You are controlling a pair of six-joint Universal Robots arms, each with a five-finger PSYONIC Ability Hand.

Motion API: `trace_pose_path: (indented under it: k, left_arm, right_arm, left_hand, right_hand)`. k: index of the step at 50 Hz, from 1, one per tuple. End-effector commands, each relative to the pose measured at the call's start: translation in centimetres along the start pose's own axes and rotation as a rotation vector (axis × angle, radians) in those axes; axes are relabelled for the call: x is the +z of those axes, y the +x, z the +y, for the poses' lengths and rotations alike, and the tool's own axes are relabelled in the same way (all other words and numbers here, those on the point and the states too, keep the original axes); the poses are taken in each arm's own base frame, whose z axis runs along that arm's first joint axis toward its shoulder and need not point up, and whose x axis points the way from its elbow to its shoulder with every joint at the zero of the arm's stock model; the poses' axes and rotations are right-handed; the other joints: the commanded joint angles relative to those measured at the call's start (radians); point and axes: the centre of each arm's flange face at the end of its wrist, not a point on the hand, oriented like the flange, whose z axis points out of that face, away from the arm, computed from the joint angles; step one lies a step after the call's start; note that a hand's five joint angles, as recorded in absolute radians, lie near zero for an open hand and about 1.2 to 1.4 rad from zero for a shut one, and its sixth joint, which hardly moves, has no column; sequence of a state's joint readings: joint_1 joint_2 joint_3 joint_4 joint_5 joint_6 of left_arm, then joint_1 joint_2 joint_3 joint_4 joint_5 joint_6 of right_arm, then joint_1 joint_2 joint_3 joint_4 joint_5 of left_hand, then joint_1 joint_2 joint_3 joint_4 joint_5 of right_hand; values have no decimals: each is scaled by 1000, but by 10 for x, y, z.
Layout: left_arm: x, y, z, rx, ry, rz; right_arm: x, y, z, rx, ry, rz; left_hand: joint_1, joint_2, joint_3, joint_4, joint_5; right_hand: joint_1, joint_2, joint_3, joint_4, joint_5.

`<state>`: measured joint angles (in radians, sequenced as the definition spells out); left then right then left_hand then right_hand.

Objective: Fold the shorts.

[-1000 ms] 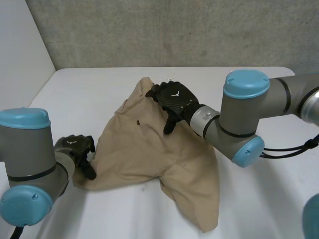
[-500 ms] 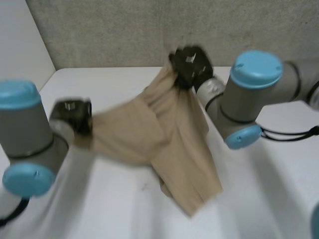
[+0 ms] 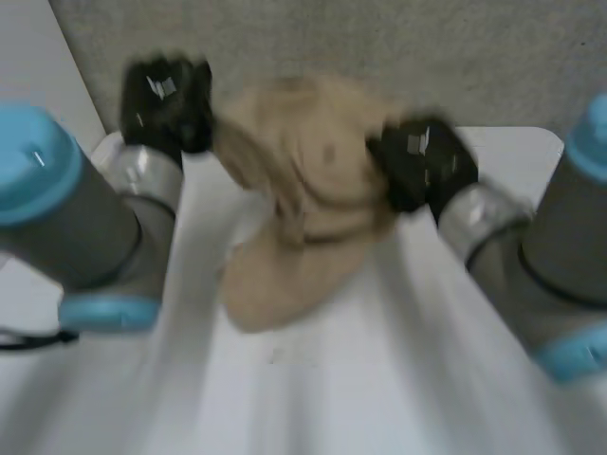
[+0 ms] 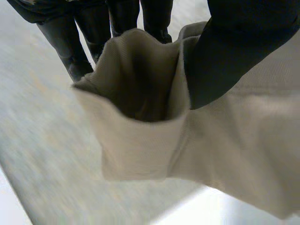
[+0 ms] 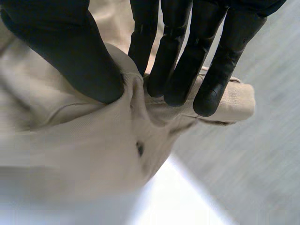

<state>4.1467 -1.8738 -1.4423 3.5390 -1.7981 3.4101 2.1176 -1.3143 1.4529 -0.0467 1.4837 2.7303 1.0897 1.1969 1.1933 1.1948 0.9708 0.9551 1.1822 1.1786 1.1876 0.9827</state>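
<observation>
The tan shorts [image 3: 303, 199] hang in the air above the white table [image 3: 379, 379], stretched between my two hands. My left hand [image 3: 169, 100] is raised at the cloth's left end, and my right hand [image 3: 422, 163] grips its right end. Seen from the left wrist, the thumb [image 4: 225, 61] and fingers [image 4: 84, 42] pinch a folded hem of the shorts [image 4: 140, 122]. From the right wrist, the thumb [image 5: 70, 51] and fingertips [image 5: 187, 70] pinch an edge of the shorts [image 5: 93, 140] near a small dark buttonhole. The lower part of the shorts dangles toward the table.
A grey wall [image 3: 379, 47] stands behind the table's far edge. Both grey arms with light-blue caps [image 3: 28, 161] flank the hanging cloth.
Both hands closed on the shorts and lifted them off the table. The left hand rose up and back from the table's left front; the right hand moved right as the cloth bunched between them.
</observation>
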Motion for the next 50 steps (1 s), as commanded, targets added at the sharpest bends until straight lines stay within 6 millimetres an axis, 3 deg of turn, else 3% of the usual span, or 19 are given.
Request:
trace_pose_path:
  k: [1, 5, 11, 14, 17, 20, 25, 30, 37, 40, 44, 45, 47, 50]
  left_arm:
    - [-54, 21, 56, 47, -206, 109]
    - [-72, 26, 58, 53, -231, 142]
    - [-97, 25, 42, 45, -211, 173]
    - [-108, 26, 33, 39, -195, 190]
    - [-127, 29, 22, 31, -170, 226]
    - [-147, 34, 13, 23, -151, 273]
    - [-173, 39, 0, 11, -121, 335]
    - [-189, 39, -4, 9, -118, 372]
    - [-193, 40, -2, 15, -124, 380]
    - [-191, 39, -1, 18, -127, 374]
    - [-185, 35, 0, 24, -129, 349]
    - [-183, 34, 1, 25, -131, 342]
    - [-175, 29, 2, 29, -133, 311]
    - [-162, 23, 1, 33, -119, 274]
  right_arm:
    - [-66, -37, 60, -108, -466, -281]
    - [-72, -30, 53, -108, -524, -298]
    - [-50, 5, 6, -63, -259, -96]
    - [-36, 27, -10, -12, -150, -4]
    - [-25, 36, -25, 24, -62, 12]
    - [-10, 34, -23, 30, -38, -26]
    - [19, 17, -18, 32, 21, -191]
    - [34, -2, -7, 5, 52, -326]
    - [42, -49, 29, -127, -8, -488]
    - [43, -58, 44, -158, -52, -526]
    - [49, -63, 57, -198, -80, -549]
    - [52, -62, 55, -211, -69, -541]
    - [56, -59, 50, -217, -48, -522]
    - [71, -42, 33, -238, -4, -383]
  left_hand:
    - [307, 199, 203, 201, 251]
    - [307, 199, 203, 201, 251]
    - [307, 199, 203, 201, 251]
    - [307, 199, 203, 201, 251]
    - [307, 199, 203, 201, 251]
    - [307, 199, 203, 201, 251]
    - [307, 199, 203, 201, 251]
    - [307, 199, 203, 201, 251]
    - [307, 199, 203, 201, 251]
    - [307, 199, 203, 201, 251]
    - [307, 199, 203, 201, 251]
    - [307, 199, 203, 201, 251]
    - [307, 199, 203, 201, 251]
    - [307, 199, 203, 201, 251]
  right_hand:
    - [441, 214, 218, 209, 239]
    - [-604, -831, -827, -836, -806]
    - [-770, -997, -994, -1003, -972]
    - [-767, -995, -991, -1000, -969]
    - [-767, -995, -991, -1000, -969]
    - [-767, -995, -991, -1000, -969]
    - [-764, -992, -988, -997, -967]
    - [-750, -977, -973, -982, -952]
    - [-729, -956, -953, -962, -931]
    - [-715, -942, -938, -947, -917]
    - [-422, -649, -646, -655, -624]
    - [-63, -291, -287, -296, -266]
    - [346, 119, 123, 114, 144]
    - [441, 214, 218, 209, 239]
